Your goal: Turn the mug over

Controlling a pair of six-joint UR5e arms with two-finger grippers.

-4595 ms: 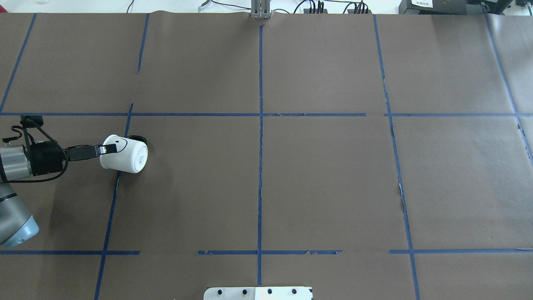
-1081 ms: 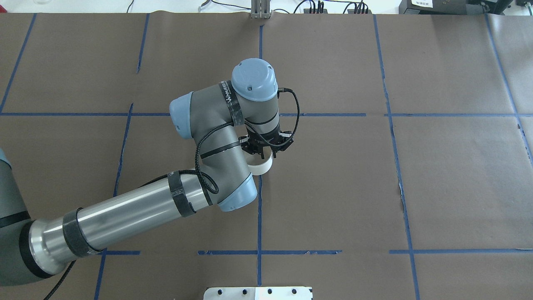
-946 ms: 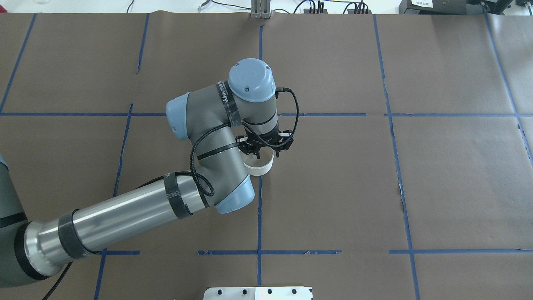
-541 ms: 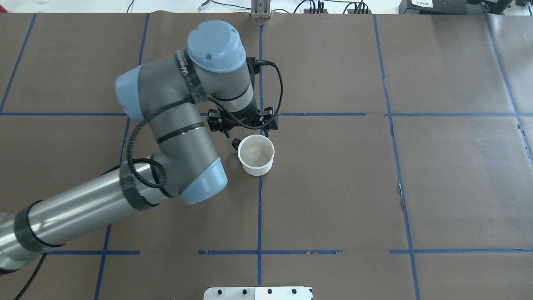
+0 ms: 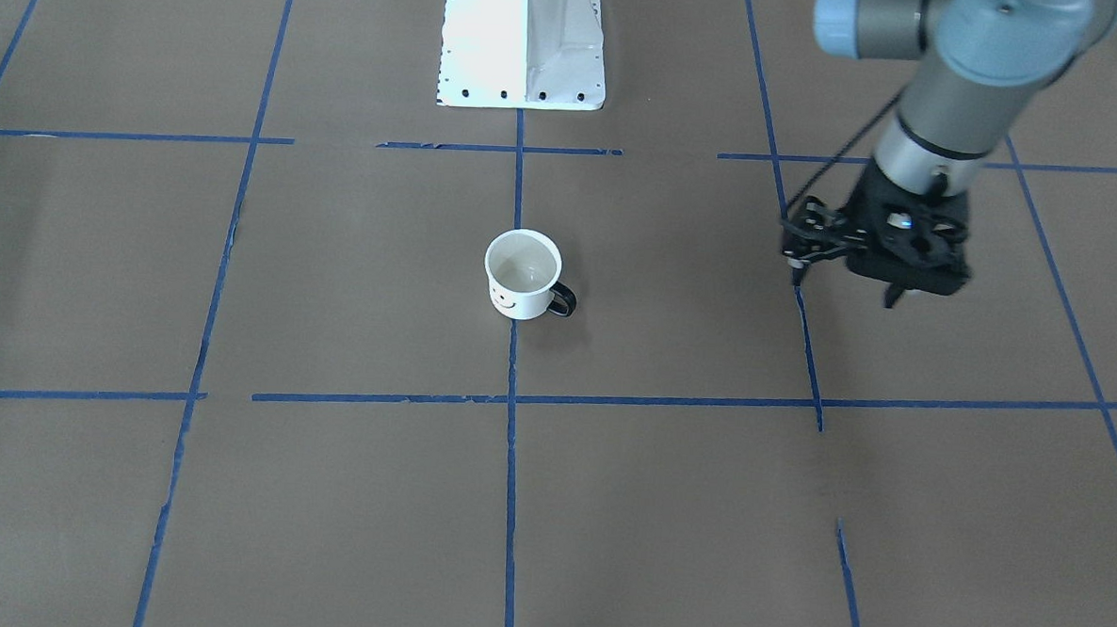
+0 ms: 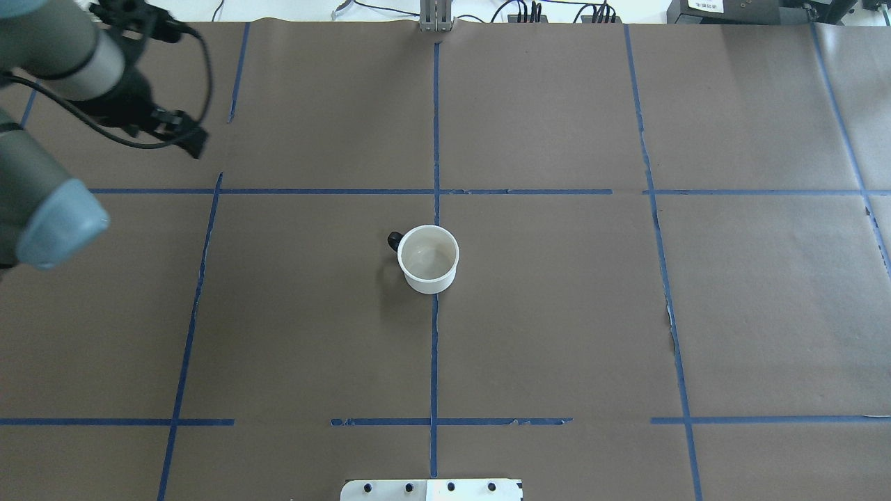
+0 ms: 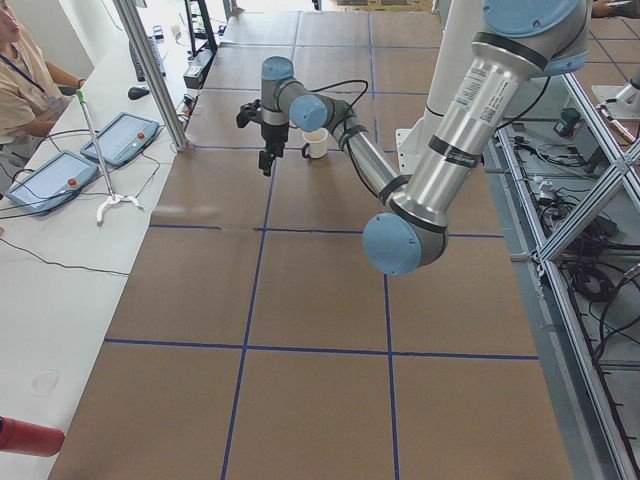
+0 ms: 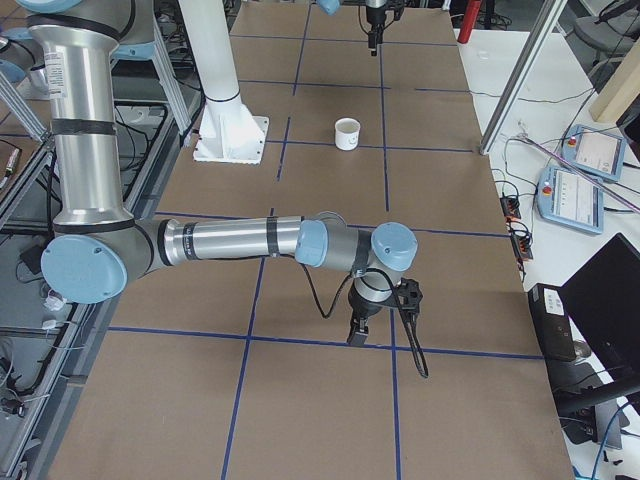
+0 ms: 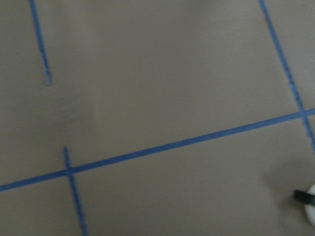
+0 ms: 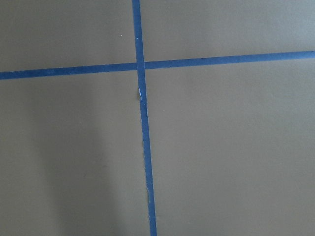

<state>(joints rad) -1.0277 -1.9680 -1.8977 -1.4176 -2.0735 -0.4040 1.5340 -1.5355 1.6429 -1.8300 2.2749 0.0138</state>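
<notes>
The white mug (image 6: 428, 259) stands upright and alone at the table's centre, its mouth up and its pale inside showing. In the front view the mug (image 5: 521, 274) shows its smiley face, with the black handle on that view's right. My left gripper (image 6: 195, 147) hangs empty above the far left of the table, well away from the mug; it also shows in the front view (image 5: 889, 295). The left wrist view catches only the mug's edge (image 9: 310, 209). My right gripper (image 8: 357, 330) shows only in the exterior right view, low over the table, open and empty.
Blue tape lines (image 6: 435, 334) divide the brown paper-covered table into squares. The white robot base plate (image 5: 522, 57) sits at the robot's edge. A metal post (image 6: 435, 17) stands at the far edge. Operator tablets (image 7: 120, 135) lie on a side table.
My left gripper carried the mug from the left to the centre, set it upright, let go, and drew back up and away to the far left.
</notes>
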